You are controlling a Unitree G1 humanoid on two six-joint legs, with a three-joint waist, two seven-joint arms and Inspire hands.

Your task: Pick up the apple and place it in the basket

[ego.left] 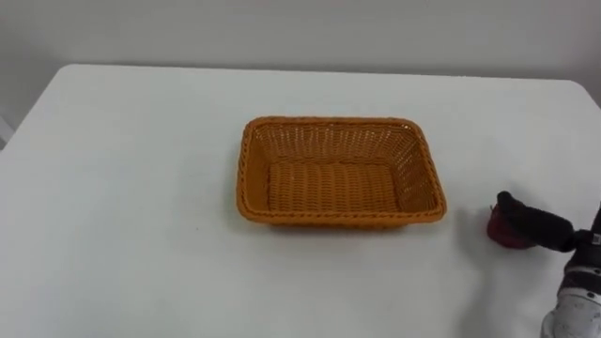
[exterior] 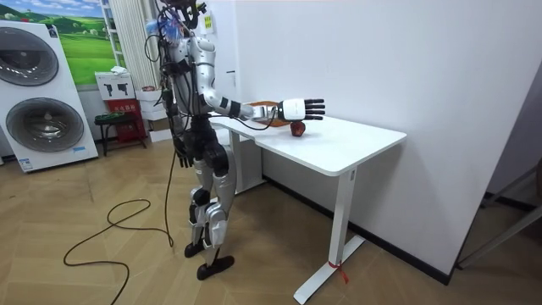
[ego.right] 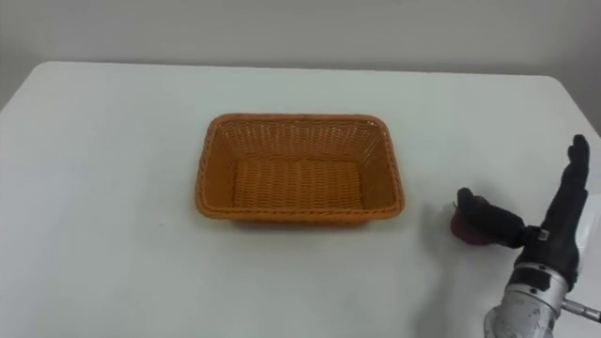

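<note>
A red apple [ego.right: 461, 226] lies on the white table [ego.left: 141, 207], to the right of an orange woven basket [ego.left: 282, 127] that holds nothing. My right hand [ego.right: 552, 237] comes in from the lower right, open with its fingers straight and pointing away from me. Its dark thumb [ego.left: 535, 225] reaches left across the apple [ego.left: 500, 236] and hides most of it. In the room view the hand [exterior: 303, 108] hovers just above the apple [exterior: 297, 130]. My left hand [exterior: 182, 158] hangs by my side, away from the table.
I stand at the table's long edge, arm stretched over it. A wall runs along the table's far side. In the room view a washing machine [exterior: 42, 93] and a small stool [exterior: 110, 123] stand behind me.
</note>
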